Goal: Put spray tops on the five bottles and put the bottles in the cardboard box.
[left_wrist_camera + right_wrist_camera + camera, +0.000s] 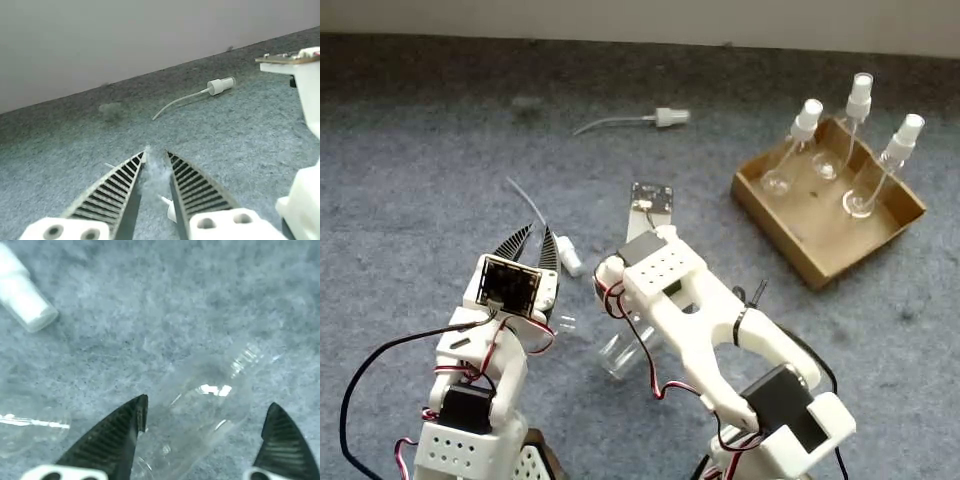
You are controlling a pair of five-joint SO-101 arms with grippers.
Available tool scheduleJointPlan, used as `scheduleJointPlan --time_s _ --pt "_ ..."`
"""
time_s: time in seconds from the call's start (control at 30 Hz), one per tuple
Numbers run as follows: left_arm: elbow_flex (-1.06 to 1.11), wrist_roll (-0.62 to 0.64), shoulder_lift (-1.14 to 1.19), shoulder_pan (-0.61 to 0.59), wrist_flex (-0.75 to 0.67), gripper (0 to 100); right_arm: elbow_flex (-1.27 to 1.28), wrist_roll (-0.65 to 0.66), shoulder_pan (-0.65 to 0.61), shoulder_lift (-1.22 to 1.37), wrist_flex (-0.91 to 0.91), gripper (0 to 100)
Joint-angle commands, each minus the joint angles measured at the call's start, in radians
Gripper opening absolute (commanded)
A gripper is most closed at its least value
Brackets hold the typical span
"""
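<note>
Three clear bottles with white spray tops stand in the cardboard box at the right. A clear bottle without a top lies on the carpet between the fingers of my open right gripper, which do not touch it. A second bare bottle lies beside it. A loose spray top lies by my left gripper, whose fingers stand narrowly open just over it. Another spray top with its tube lies far back.
The grey carpet ends at a pale wall at the back. The right arm's white body covers its own gripper in the high view and stands close beside the left gripper. Open carpet lies between the arms and the box.
</note>
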Motion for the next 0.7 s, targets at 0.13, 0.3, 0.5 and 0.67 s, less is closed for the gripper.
scheduleJointPlan --time_s 0.13,0.3,0.5,0.67 --pt "0.018 -0.011 -0.013 0.018 0.0 1 0.071 -0.015 -0.018 -0.028 -0.143 31.9" --pt "0.018 -0.011 -0.013 0.018 0.0 1 0.102 -0.015 -0.018 -0.028 -0.16 30.8" --pt "0.018 -0.011 -0.013 0.018 0.0 1 0.101 -0.008 -0.01 -0.028 -0.163 11.5" --pt "0.018 -0.011 -0.013 0.018 -0.002 1 0.099 -0.006 0.005 -0.041 -0.157 10.7"
